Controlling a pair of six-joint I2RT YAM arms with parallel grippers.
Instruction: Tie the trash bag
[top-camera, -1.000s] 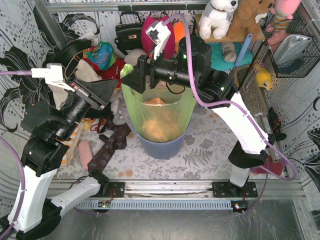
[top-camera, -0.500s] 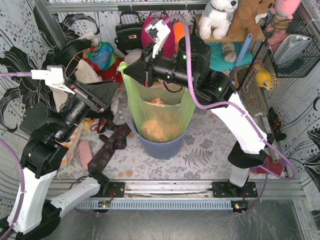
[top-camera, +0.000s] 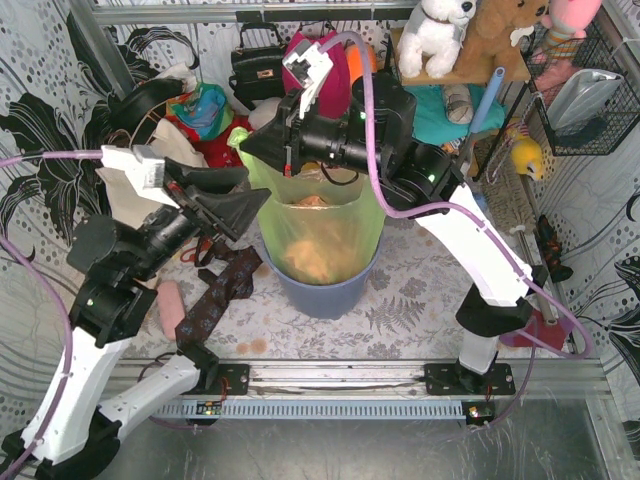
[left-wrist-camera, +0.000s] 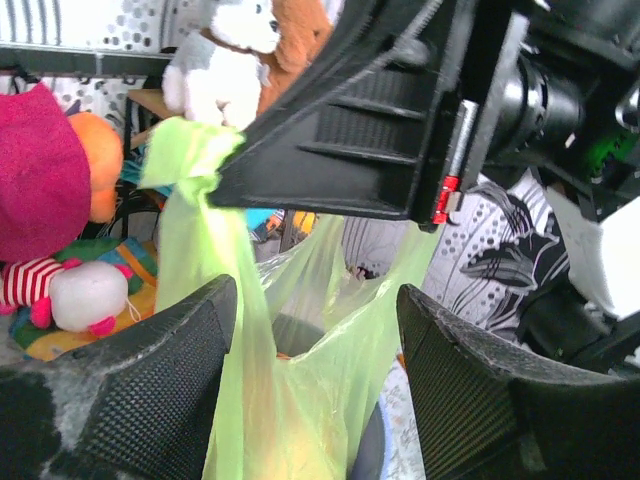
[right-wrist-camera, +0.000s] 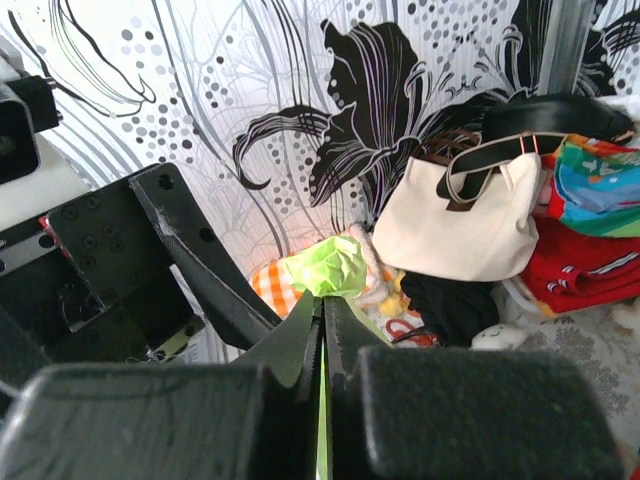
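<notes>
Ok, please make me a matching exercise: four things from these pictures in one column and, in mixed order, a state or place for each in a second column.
Column one
1. right end effector
2. left end effector
3. bin
4. tote

Column two
A. blue-grey, holds the lower part of the green bag
B. open
C. white, against the patterned wall
D. shut on a pinch of the bag's rim

Pairs: 1-D, 2-B, 3-A, 4-C
</notes>
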